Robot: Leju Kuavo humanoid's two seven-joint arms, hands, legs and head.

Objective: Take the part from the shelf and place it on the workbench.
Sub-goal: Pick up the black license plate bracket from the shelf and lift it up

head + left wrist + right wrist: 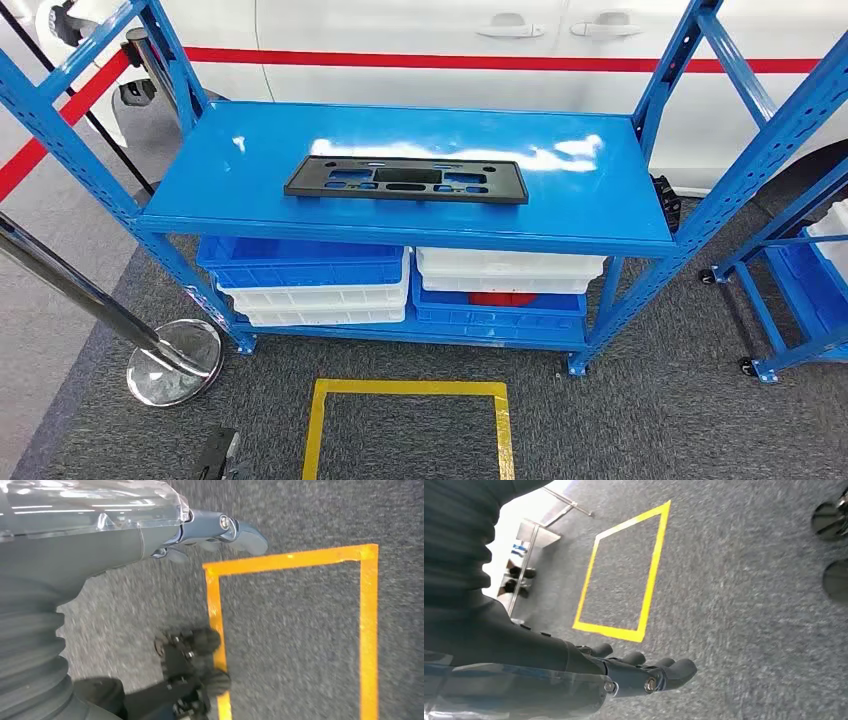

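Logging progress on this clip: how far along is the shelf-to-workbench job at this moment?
Nothing looks done yet. The black part lies flat on the blue shelf, untouched. Nothing is in hand: the left hand and right hand hang over grey carpet near the yellow tape square, holding nothing. Everything remains: reach, grasp, carry and place.

Blue metal shelf (600,215) on grey carpet (640,420). Top board glossy; a flat black part (407,180) with cut-out slots lies on it, lengthwise, near the middle. Lower board holds stacked bins: blue bin (300,265) over white bins (315,303) on the left, white bin (510,270) over another blue bin (497,312) on the right. Yellow tape square (408,425) on the carpet in front.
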